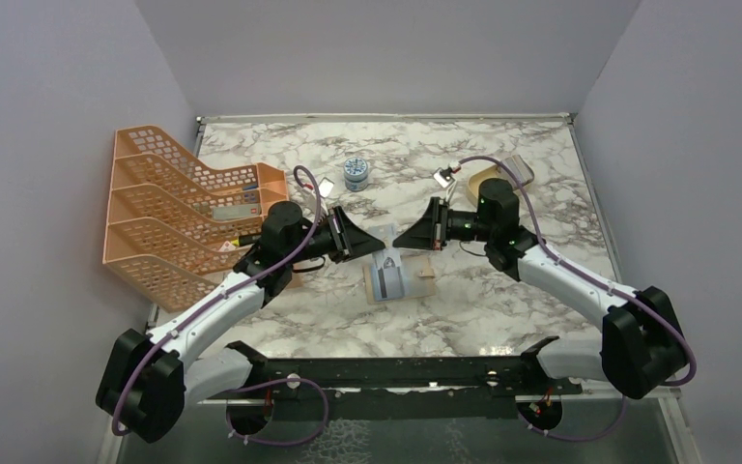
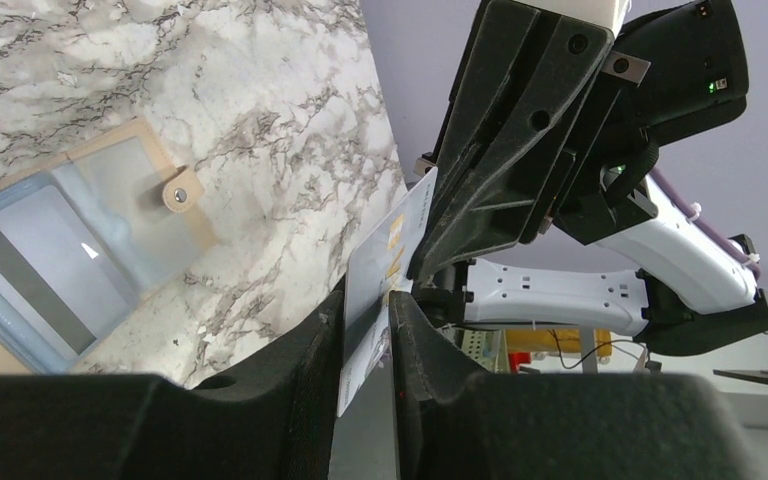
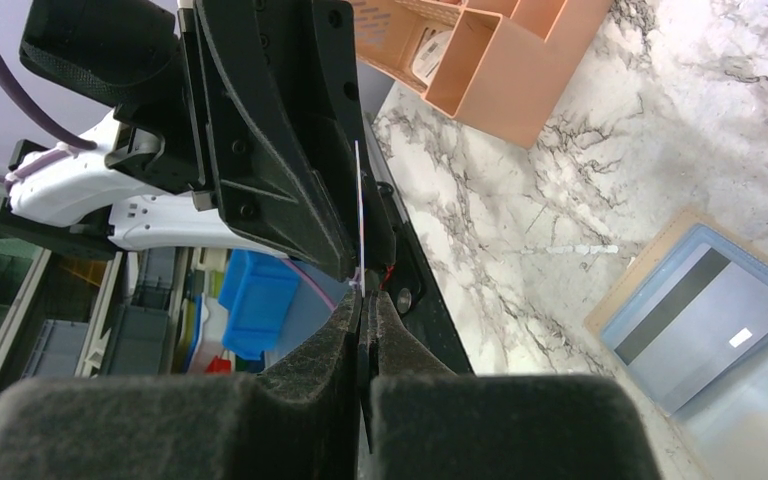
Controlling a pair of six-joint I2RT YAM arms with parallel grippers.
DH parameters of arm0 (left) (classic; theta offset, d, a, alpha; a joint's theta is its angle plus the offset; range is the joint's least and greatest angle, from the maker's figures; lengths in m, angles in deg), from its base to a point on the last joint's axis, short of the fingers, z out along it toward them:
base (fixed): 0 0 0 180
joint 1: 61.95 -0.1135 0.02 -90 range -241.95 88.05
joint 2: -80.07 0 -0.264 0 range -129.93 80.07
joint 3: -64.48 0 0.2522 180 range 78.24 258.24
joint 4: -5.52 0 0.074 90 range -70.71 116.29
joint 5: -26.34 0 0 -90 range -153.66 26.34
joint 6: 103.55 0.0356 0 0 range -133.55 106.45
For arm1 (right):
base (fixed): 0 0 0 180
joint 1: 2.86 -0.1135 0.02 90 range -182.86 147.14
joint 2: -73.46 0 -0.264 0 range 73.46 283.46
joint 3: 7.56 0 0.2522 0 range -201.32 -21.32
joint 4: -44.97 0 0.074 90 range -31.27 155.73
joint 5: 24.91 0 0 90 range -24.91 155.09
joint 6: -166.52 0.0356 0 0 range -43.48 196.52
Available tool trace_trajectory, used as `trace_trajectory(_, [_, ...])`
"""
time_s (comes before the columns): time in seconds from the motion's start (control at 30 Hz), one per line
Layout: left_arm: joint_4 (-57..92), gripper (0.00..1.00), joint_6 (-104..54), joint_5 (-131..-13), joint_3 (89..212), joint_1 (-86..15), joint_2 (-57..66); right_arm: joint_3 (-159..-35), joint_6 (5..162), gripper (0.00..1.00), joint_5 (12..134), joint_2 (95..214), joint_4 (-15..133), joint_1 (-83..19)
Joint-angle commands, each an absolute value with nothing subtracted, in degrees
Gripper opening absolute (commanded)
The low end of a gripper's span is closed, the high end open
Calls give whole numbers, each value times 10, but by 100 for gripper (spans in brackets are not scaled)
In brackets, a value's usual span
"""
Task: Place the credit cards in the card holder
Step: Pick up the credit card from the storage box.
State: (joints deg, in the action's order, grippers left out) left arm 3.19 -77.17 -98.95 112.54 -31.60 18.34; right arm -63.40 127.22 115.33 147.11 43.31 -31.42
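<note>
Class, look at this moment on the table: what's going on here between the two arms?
Both arms meet above the marble table with one credit card between them, as in a handover. The right gripper is shut on one end. The other end sits between the fingers of the left gripper; whether they are pinching it is unclear. Below, the card holder lies open, with a striped card on its pale blue inside.

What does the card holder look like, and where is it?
Find the orange lattice rack at the left of the marble table, then move right to the middle. The card holder lies open there: tan edges, pale blue inside, showing a dark-striped card, unlike the round tin behind.
</note>
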Motion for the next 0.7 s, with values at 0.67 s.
trace_trajectory(0.67, [58,0,-750,-933,1105,-318,206,-637,1157,31,1041,1471,582,-317])
